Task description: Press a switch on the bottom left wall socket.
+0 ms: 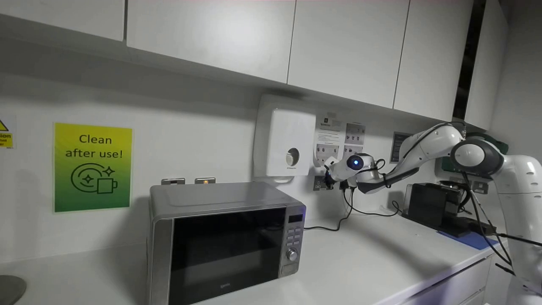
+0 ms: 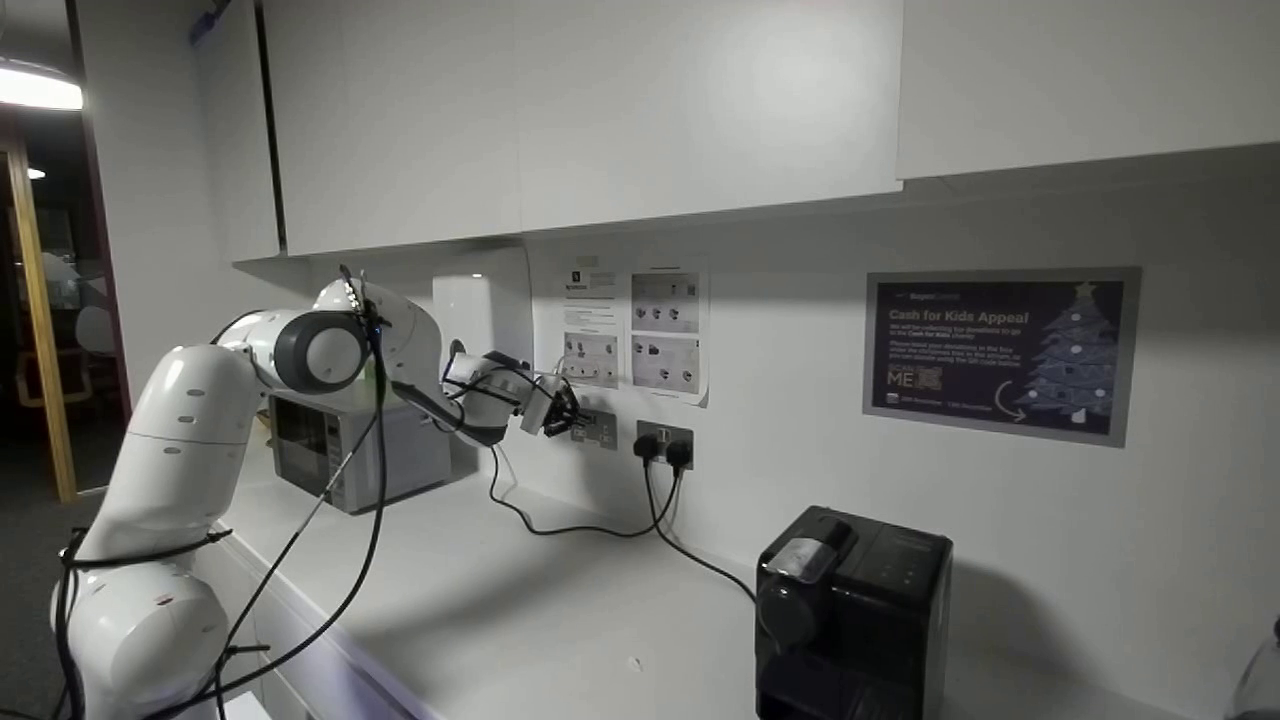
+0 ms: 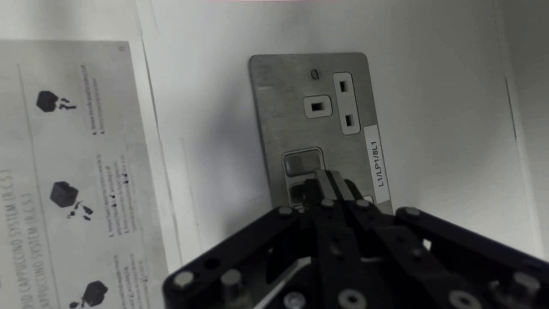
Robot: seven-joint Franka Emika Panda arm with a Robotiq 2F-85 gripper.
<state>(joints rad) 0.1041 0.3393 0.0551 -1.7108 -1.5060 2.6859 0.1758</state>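
The black claw, nearest the lens in the wrist view, is clenched on nothing, its paired fingertips before the metal socket plate. This plate shows a nearly clear rocker switch and a partly hidden rocker switch; judged to be the socket named in the task, it sits on the wall above the white surface and below the printed sheets. The neighbouring plate to its right bears two black plugs. From here I cannot tell whether the fingertips touch metal. For a sound press, they serve joined as one blunt probe: they appear to lie at the switches' edge, so centre them on a single rocker, push slowly and squarely toward the wall until it tilts, then withdraw along the same line, sparing its twin
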